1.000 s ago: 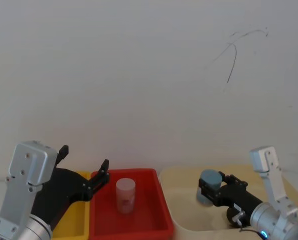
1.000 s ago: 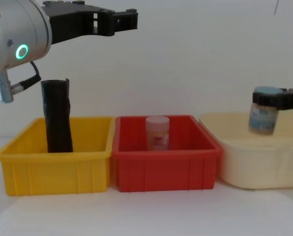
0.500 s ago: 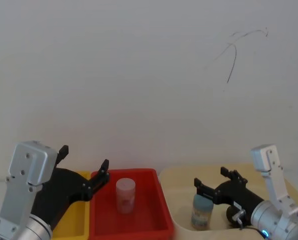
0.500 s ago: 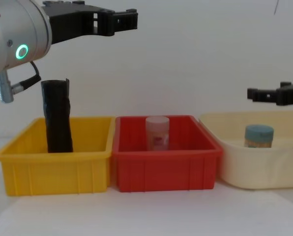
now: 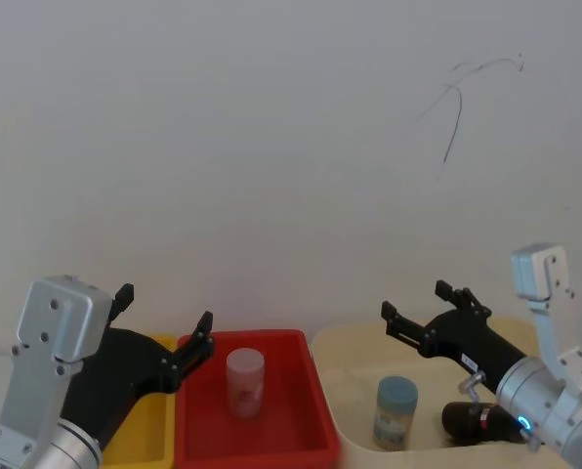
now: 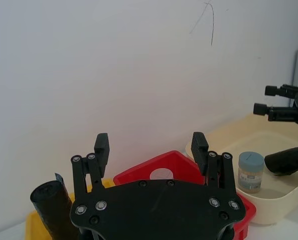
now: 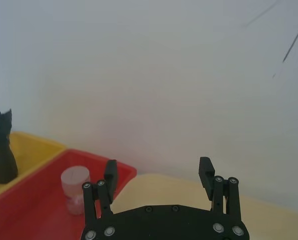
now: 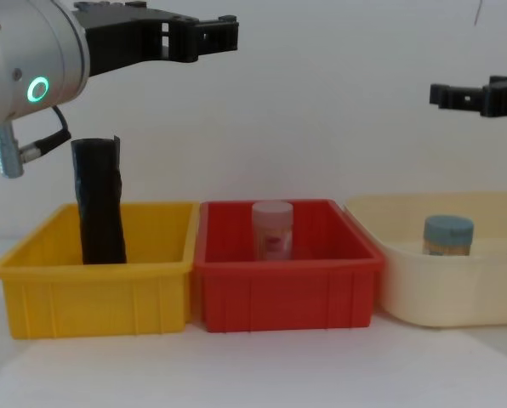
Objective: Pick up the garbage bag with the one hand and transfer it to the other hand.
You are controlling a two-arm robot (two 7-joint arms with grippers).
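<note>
You are not gripping anything yet: the bag is standing upright in the yellow bin, untouched. Your left gripper is hovering high near it, fingers apart. Your right gripper is hanging over the beige bin, fingers also apart. Next, I judge, you should be lowering the left around the bag.

Plain white wall fills the bkgd, evenly lit, w/ 1 thin dark scribble mark toward its upper right, and a white tabletop runs below it in front.
</note>
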